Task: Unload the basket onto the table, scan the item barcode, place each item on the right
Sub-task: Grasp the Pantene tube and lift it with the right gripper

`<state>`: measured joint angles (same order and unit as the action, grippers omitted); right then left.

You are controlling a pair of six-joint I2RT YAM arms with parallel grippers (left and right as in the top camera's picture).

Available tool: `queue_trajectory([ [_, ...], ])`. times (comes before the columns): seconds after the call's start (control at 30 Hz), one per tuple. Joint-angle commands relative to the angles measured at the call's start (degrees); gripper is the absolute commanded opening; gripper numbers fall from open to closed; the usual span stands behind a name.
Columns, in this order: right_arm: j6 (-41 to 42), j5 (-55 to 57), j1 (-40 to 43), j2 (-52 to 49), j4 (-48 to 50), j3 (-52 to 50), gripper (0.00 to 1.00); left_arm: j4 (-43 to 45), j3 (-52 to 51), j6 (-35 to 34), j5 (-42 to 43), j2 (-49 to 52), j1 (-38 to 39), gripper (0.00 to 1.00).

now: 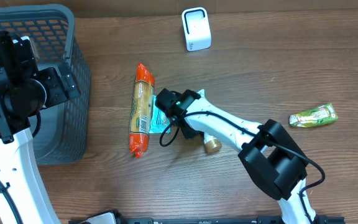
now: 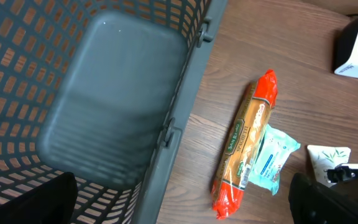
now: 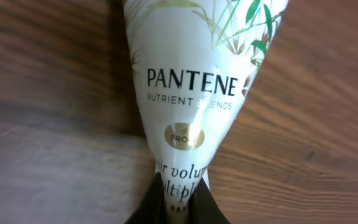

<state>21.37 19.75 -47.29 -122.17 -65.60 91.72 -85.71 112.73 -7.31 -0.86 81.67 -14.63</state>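
Note:
The item is a white Pantene tube (image 3: 191, 81) with a bamboo print, lying on the wooden table. My right gripper (image 3: 178, 186) is shut on it, its dark fingertips pinching the lower part of the tube. From overhead the right gripper (image 1: 185, 124) and arm cover most of the tube, and only its gold cap (image 1: 212, 145) and the tip of its flat end show. The tube's flat end (image 2: 328, 157) shows in the left wrist view. The white scanner (image 1: 196, 28) stands at the far edge, apart from the tube. My left gripper (image 2: 182, 211) hangs open over the basket, holding nothing.
A grey mesh basket (image 1: 73, 74) stands at the left. An orange pasta packet (image 1: 142, 109) and a teal wipes pack (image 1: 158, 118) lie just left of the right gripper. A green pouch (image 1: 314, 116) lies at the right.

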Motion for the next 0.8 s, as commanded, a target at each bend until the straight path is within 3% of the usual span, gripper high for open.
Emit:
queue_trajectory([
  [0.0,-8.9,-26.4,2.8,4.1,2.4,0.3,0.04,0.2,-0.1,-0.4,0.4,0.1,-0.1,1.00],
  [0.1,-14.9,-46.4,6.9,7.3,6.0,0.2,0.04,0.2,-0.1,-0.4,0.4,0.1,-0.1,0.99],
  [0.33,-17.0,-65.8,12.2,7.3,16.3,-7.8,0.04,0.2,-0.2,-0.4,0.4,0.1,-0.1,0.99],
  [0.57,-15.2,-64.2,18.1,7.3,19.9,-16.2,0.05,0.2,-0.1,-0.4,0.4,0.1,-0.1,1.00],
  [0.67,-13.9,-55.0,21.1,7.3,16.6,-16.3,0.23,0.2,-0.1,-0.4,0.4,0.1,-0.1,1.00],
  [0.73,-13.2,-48.0,22.6,7.3,14.9,-16.3,0.25,0.2,-0.2,-0.4,0.4,0.1,-0.1,1.00],
  [0.77,-13.1,-42.9,23.5,7.3,13.8,-16.3,0.33,0.2,-0.1,-0.4,0.4,0.1,-0.1,1.00],
])
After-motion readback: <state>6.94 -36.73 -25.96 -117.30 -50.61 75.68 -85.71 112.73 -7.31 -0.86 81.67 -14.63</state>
